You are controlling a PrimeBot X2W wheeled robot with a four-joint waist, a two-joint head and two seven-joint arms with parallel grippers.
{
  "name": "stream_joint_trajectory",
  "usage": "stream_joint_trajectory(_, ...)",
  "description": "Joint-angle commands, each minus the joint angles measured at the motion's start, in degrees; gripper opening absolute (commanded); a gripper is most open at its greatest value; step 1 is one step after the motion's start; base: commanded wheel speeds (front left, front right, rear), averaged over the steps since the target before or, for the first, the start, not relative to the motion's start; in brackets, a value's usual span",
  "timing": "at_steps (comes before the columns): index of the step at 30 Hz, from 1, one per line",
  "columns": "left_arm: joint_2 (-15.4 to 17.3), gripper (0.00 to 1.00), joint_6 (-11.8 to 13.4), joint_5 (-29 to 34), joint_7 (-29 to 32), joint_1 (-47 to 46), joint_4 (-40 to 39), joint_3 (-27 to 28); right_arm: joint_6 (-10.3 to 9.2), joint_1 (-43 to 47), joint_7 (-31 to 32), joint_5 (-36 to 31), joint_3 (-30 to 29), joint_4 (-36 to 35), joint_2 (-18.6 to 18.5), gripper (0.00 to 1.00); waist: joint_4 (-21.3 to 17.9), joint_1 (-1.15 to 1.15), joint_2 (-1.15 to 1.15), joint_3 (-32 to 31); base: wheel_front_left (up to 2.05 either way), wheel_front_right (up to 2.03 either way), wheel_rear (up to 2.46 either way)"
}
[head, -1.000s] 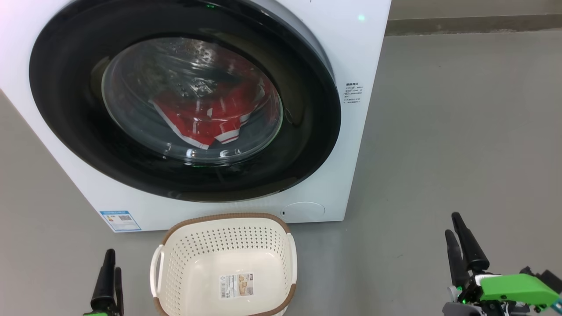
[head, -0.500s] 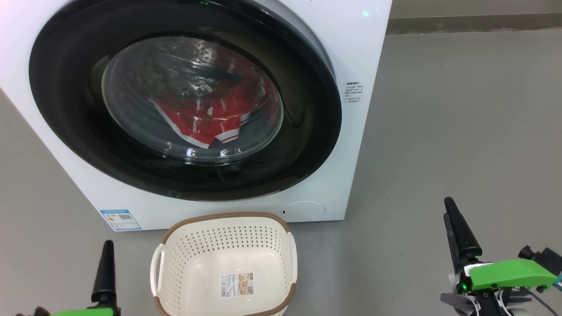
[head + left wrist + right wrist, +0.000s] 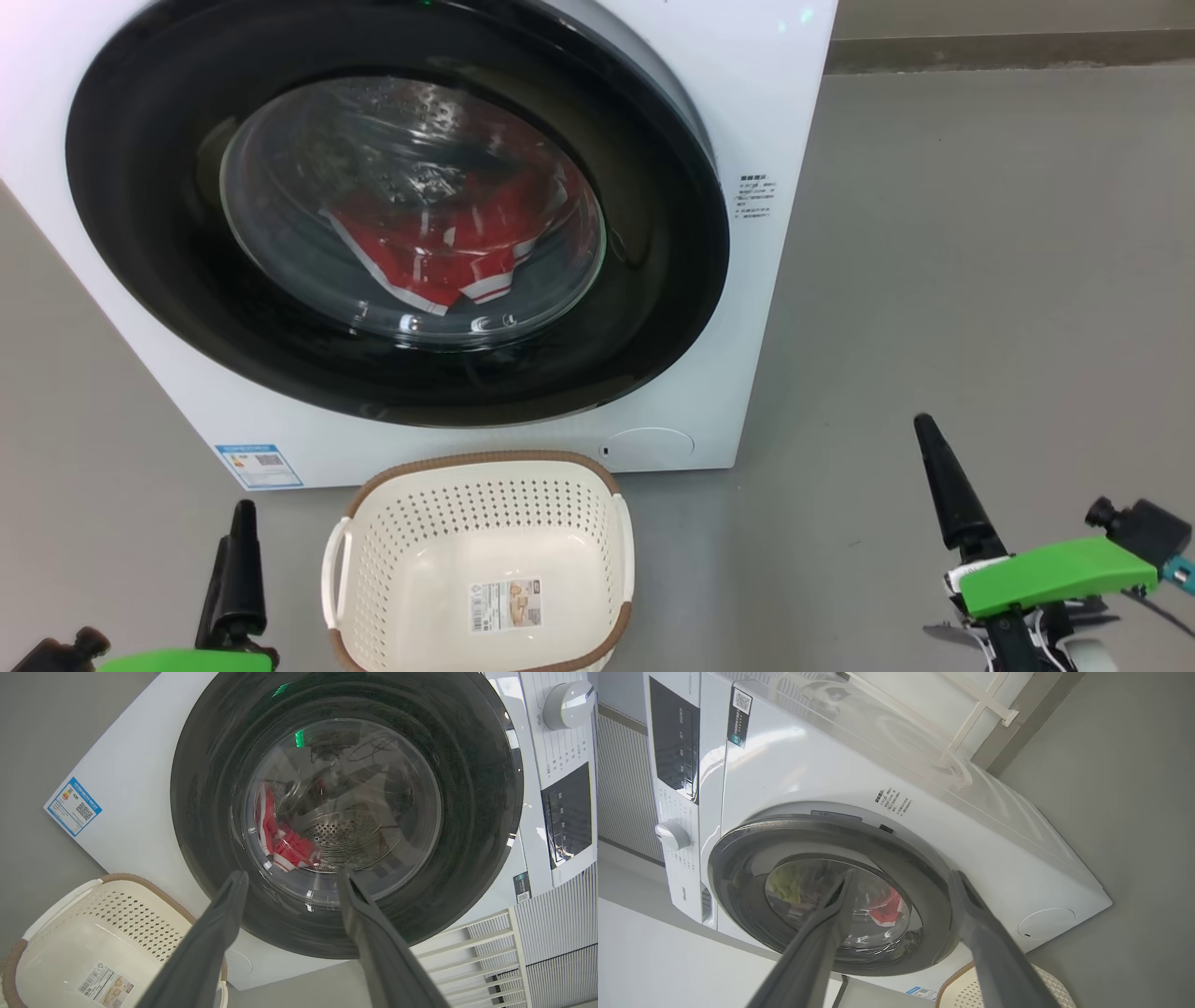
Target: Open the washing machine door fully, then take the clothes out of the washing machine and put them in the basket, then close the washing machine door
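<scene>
You have the whole job ahead of you: the washing machine [image 3: 747, 93] stands with its door [image 3: 159, 233] across the opening, not swung out. The basket [image 3: 485, 509] sits empty on the floor [image 3: 980, 233] just in front, below the door, and the clothes [image 3: 439, 247] lie inside the machine behind the door. Your left gripper [image 3: 292, 877] and right gripper [image 3: 903, 873] both hang spread wide, holding nothing, clear of the door. I judge the basket may crowd a low reach between your arms
</scene>
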Motion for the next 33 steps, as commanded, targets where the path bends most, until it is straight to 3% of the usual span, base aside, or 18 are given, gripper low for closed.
stream_joint_trajectory(1,1.04,1.00,-0.36,1.99,-0.82,-2.82,-1.86,0.72,0.05,-3.14,-0.70,-1.82,0.98,-2.12,-0.87,1.00,0.03,-0.01,0.00,0.02,0.00,0.00,0.00)
stream_joint_trajectory(17,1.37,1.00,-0.45,18.64,-3.51,-3.03,-2.30,-0.04,0.06,-4.26,-3.39,-18.59,3.33,-1.82,-2.62,1.00,0.39,-0.01,0.00,0.20,0.00,0.00,0.00)
stream_joint_trajectory(33,1.17,1.00,-0.53,34.99,-6.03,-3.01,-2.09,0.19,0.07,-4.46,-5.91,-36.11,2.49,-0.59,-1.97,1.00,0.78,-0.01,0.00,-0.39,0.00,0.00,0.00)
